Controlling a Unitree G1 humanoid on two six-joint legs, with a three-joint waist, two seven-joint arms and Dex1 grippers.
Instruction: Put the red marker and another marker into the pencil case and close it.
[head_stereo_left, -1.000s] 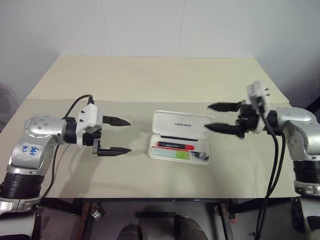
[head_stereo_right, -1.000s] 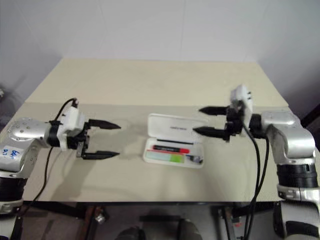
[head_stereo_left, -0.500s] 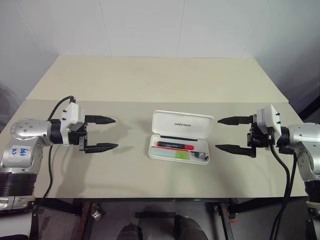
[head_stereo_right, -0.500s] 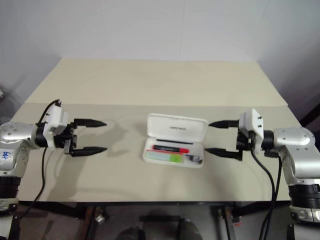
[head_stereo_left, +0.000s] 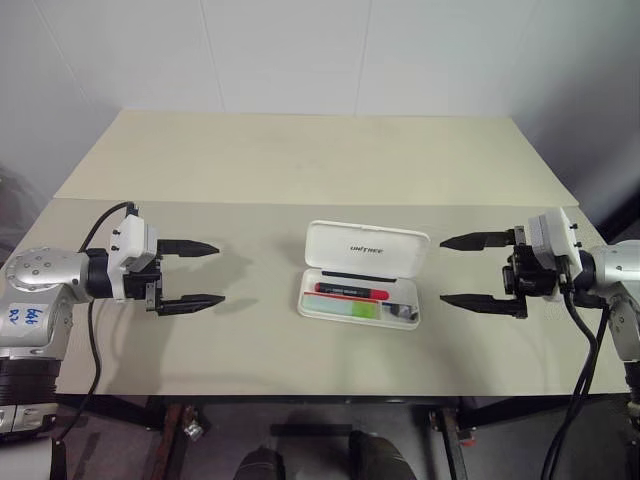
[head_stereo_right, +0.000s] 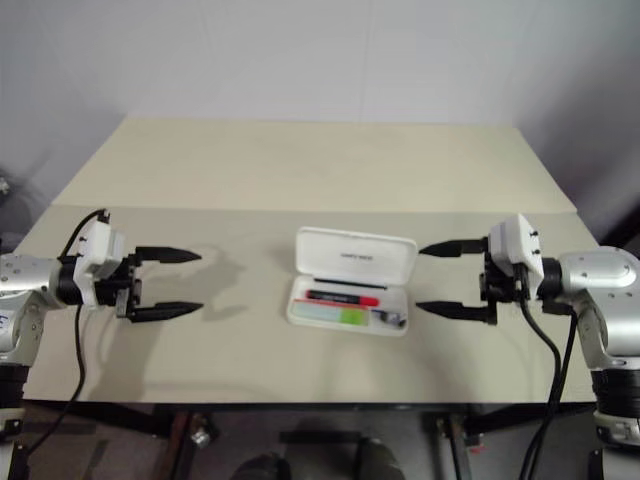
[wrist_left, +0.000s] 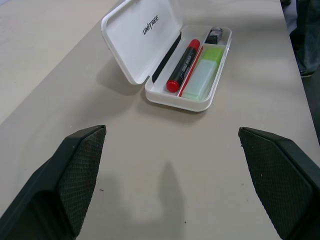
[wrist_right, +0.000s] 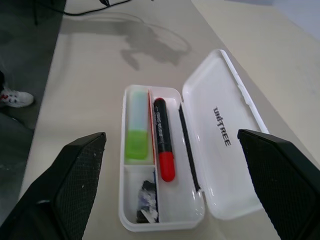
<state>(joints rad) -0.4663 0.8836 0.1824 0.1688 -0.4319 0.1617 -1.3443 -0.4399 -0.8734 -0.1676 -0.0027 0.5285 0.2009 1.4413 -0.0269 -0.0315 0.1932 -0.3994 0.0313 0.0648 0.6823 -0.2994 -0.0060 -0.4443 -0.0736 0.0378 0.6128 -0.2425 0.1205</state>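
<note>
One broad beige table (head_stereo_left: 300, 160) takes up most of the scene, backed by plain white walls, with a faint seam crossing its top just behind the pencil case (head_stereo_left: 362, 272). The case lies on the table near the front edge, its lid tipped back and open, and everything else is placed from it. To the case's left, well apart, the left gripper (head_stereo_left: 188, 273) hangs over the tabletop with its two black fingers spread wide and nothing between them; to the case's right, also apart, the right gripper (head_stereo_left: 478, 270) points at the case, likewise spread and empty.

Inside the case tray lies the red marker (head_stereo_left: 351, 291), along the side nearer the lid, and beside it, toward the case's front wall, the green highlighter (head_stereo_left: 349, 310) — both fully within the tray. A small dark item (wrist_right: 148, 201) sits in a separate end compartment; what it is cannot be told.

The lid carries dark lettering that reads "UNITREE" (wrist_left: 149, 25). The right wrist view also shows a white shoe (wrist_right: 14, 97) on the dark floor beyond the table's front edge.
</note>
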